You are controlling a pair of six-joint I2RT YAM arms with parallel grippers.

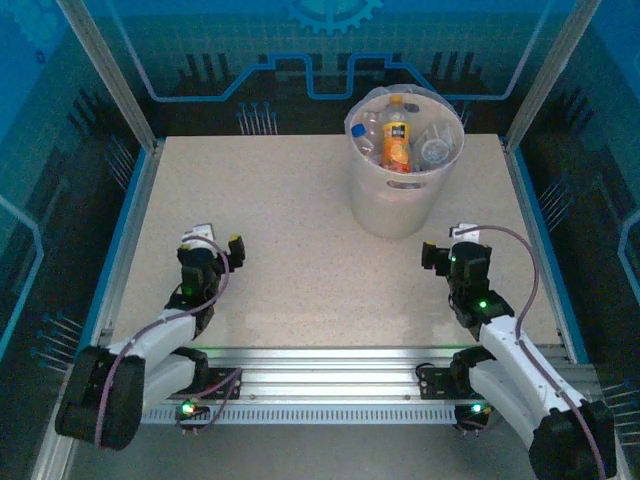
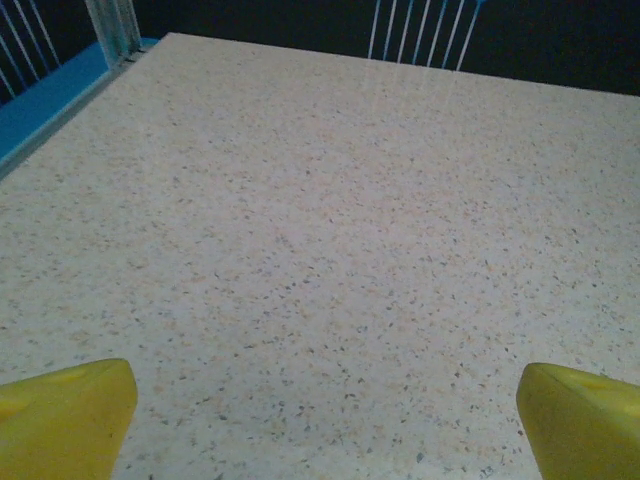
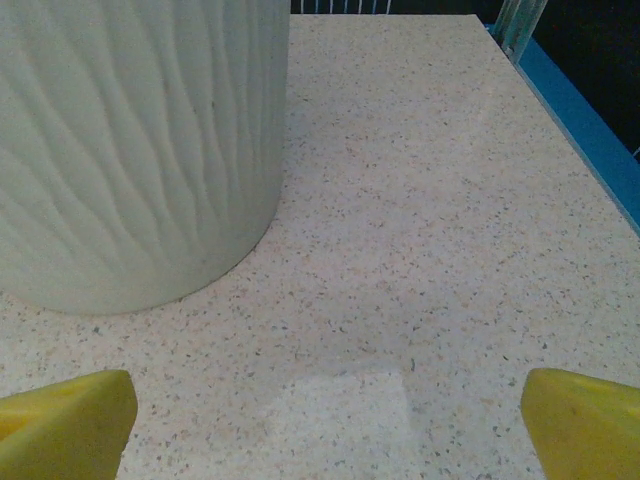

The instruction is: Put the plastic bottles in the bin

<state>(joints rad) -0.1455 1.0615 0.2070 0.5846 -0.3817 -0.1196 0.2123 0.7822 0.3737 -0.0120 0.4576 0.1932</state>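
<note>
The bottles [image 1: 397,135] sit heaped in the bin [image 1: 398,205], far centre-right on the table [image 1: 280,200] — the job looks finished. The left gripper [image 1: 215,238] and right gripper [image 1: 447,243] both gape empty. Best to park gently — the right gripper is near the bin's wall, so any swing should steer clear of it.

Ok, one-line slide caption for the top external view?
Top view: plastic bottles piled in the bin on the table; left gripper and right gripper open and empty.

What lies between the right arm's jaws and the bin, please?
Just bare speckled tabletop, as the right wrist view shows: nothing stands between the open jaws and the bin.
</note>
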